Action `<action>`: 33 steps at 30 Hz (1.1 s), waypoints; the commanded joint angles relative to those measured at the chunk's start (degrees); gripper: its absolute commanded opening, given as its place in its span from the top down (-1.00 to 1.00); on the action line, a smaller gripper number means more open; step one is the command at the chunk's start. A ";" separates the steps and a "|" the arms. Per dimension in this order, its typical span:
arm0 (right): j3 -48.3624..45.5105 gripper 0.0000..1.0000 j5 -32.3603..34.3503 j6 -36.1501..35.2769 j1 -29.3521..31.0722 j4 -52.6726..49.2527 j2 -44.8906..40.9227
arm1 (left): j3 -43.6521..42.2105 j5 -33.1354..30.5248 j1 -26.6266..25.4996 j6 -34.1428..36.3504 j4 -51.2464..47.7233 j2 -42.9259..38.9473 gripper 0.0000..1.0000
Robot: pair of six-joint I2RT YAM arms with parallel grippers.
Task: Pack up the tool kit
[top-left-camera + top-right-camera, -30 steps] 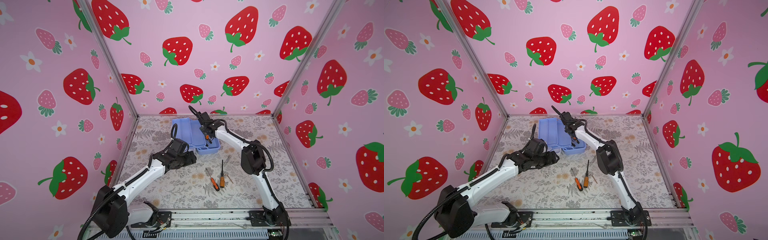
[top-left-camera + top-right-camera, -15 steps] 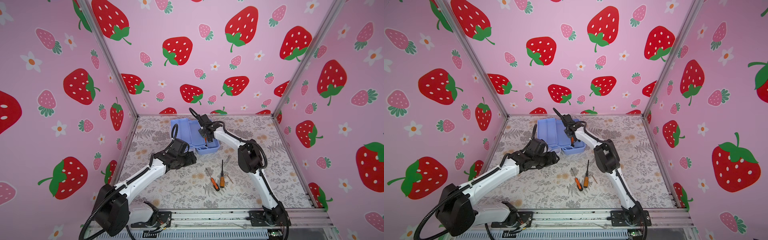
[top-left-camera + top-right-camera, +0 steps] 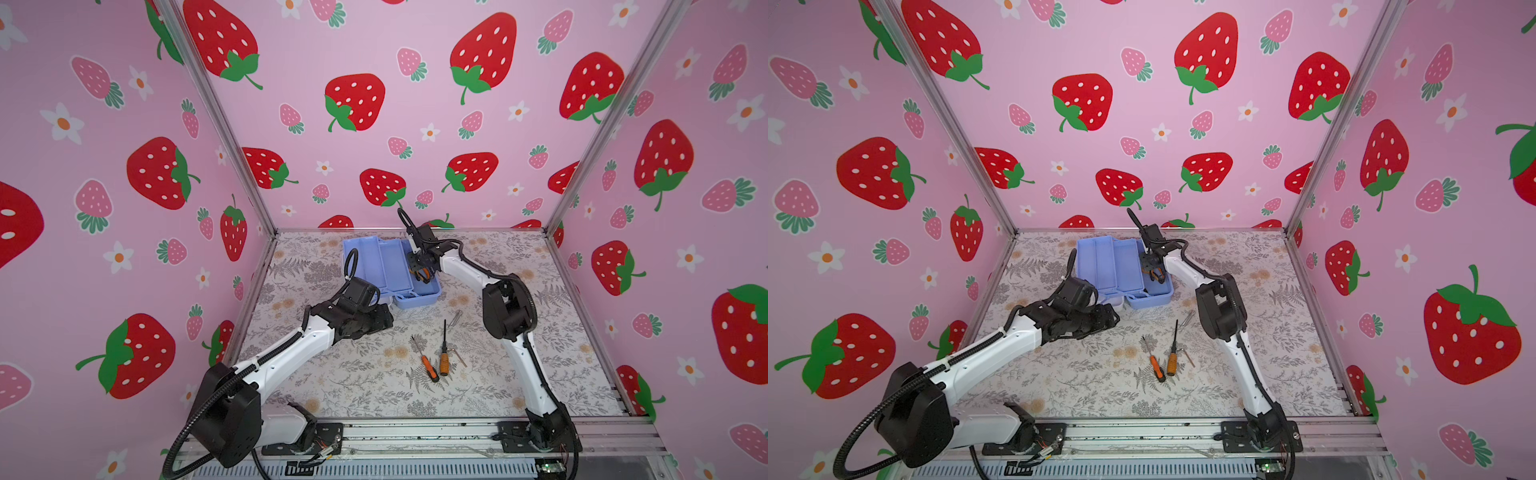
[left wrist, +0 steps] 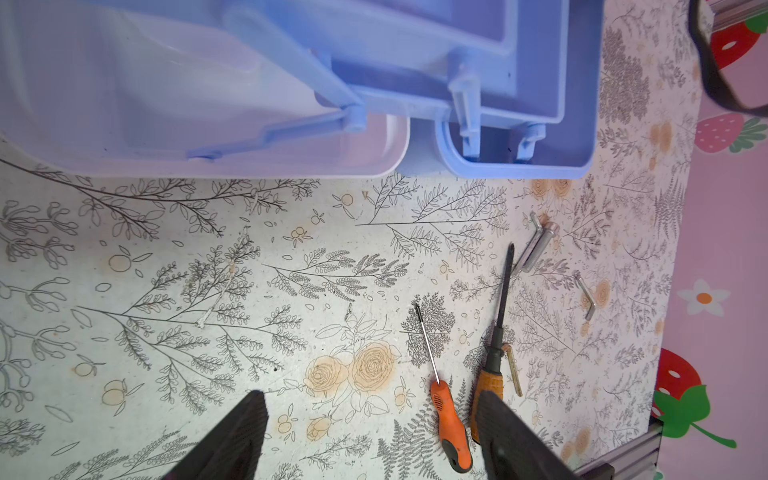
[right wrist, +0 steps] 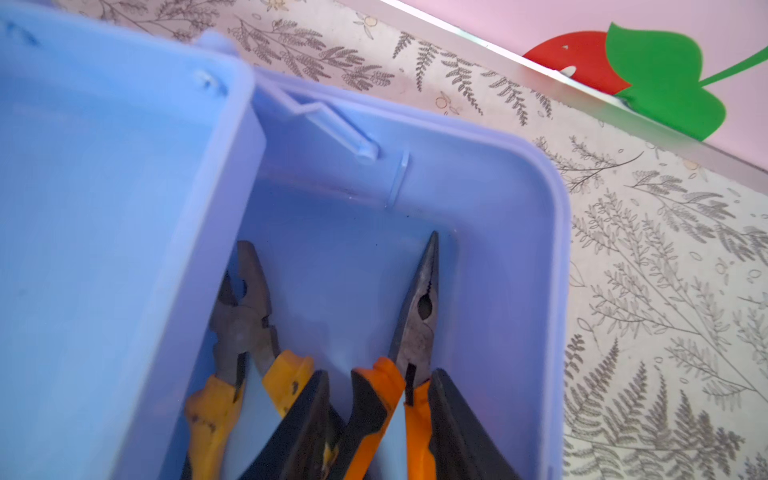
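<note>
- Where the flowered table (image 3: 353, 374) meets the back wall, tool kit box (image 3: 419, 297) stands open: periwinkle base (image 5: 557, 249), tray (image 5: 104, 208) raised beside it, white lid (image 4: 166, 104) alongside.
- Combination pliers (image 5: 245, 316) and needle-nose pliers (image 5: 419, 316): side by side in the base.
- Right gripper (image 5: 380, 374): down in the base, fingers either side of the needle-nose handles; pinching or merely flanking, cannot tell.
- Left gripper (image 4: 370, 397): over the table just in front of the box, jaws spread wide, empty.
- Two orange-handled screwdrivers (image 3: 424, 359) (image 3: 444, 349): loose on the table, side by side.
- Hex keys (image 4: 536, 245): scattered near the screwdrivers.
</note>
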 commanded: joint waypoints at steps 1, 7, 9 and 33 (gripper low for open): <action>-2.60 0.13 -0.38 0.91 -0.38 0.58 -5.57 | 0.31 0.21 0.22 -0.92 0.28 -0.04 -0.64; -16.06 0.50 -5.31 4.18 -0.45 7.62 -15.19 | -0.14 0.13 0.05 -1.58 0.35 -0.97 -0.64; -20.44 0.66 -9.67 6.04 -0.45 9.85 -17.44 | -0.59 -0.06 0.04 -1.68 0.35 -1.28 -0.64; -30.72 1.00 -7.53 14.26 -3.09 11.15 -17.31 | -1.69 -0.49 -0.04 -1.39 -0.33 -1.46 -0.64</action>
